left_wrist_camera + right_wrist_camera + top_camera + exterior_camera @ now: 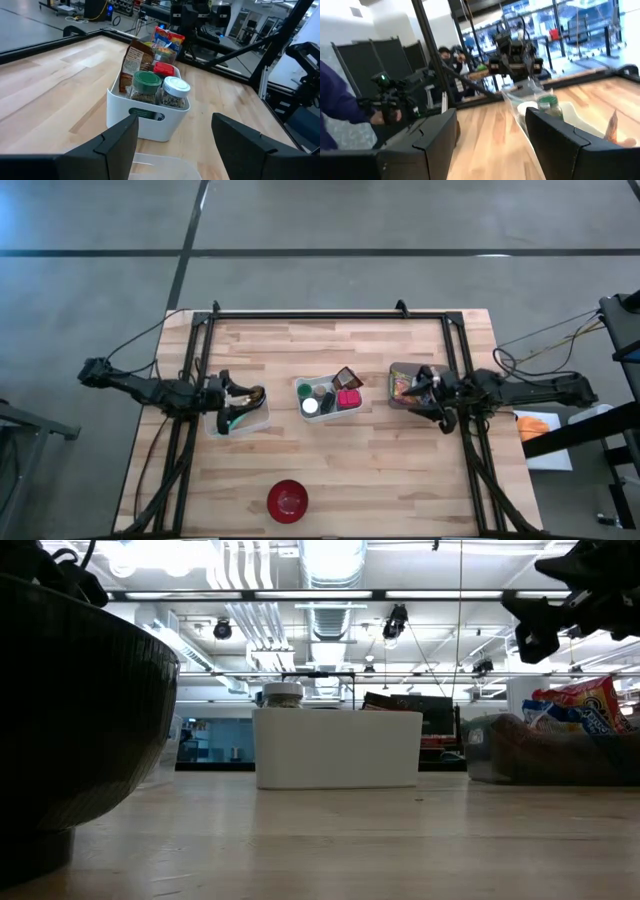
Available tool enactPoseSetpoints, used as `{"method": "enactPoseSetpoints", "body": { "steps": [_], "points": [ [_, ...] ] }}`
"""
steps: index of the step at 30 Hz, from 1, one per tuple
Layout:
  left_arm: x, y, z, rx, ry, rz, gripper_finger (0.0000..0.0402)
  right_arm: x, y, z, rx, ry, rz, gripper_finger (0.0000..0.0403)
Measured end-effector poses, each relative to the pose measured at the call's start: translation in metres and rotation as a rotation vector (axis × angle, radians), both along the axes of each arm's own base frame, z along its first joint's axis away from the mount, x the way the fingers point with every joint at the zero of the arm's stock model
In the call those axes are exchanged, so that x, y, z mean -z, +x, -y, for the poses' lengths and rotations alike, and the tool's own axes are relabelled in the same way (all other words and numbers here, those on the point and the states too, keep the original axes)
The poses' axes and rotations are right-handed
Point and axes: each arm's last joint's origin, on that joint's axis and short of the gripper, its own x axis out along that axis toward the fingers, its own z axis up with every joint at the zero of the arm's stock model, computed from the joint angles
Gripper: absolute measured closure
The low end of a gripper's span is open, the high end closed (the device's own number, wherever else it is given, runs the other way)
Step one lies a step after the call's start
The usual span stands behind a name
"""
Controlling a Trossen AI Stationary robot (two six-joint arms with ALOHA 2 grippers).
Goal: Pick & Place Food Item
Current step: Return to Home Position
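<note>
A white bin [328, 398] at mid-table holds a green-lidded jar [146, 82], a white-lidded jar [175, 90], a brown packet [137, 57] and a red item [163, 69]. A grey bin [405, 385] on the right holds snack packets [585, 705]. My left gripper [248, 395] hangs open over a clear container [235, 418] to the left of the white bin, pointing toward that bin [175, 120]. My right gripper [422, 387] hangs open above the grey bin, pointing toward the table's left [491, 114]. A red bowl [287, 500] rests on its foot near the front edge.
A black frame [330, 313] runs along the table's far edge and down both sides. Bare wood lies between the bins and the red bowl. Beyond the table's front side, a person in a dark blue sleeve [337, 100] shows in the right wrist view.
</note>
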Motion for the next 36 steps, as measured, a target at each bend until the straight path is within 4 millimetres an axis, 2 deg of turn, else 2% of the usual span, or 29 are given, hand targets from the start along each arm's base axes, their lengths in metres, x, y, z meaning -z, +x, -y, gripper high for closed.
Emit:
{"method": "enactPoseSetpoints", "body": {
  "steps": [36],
  "points": [
    [0.0007, 0.0000, 0.0000, 0.000, 0.001, -0.004, 0.0147, 0.0024, 0.0017, 0.0000, 0.002, 0.001, -0.028, 0.0170]
  ]
}}
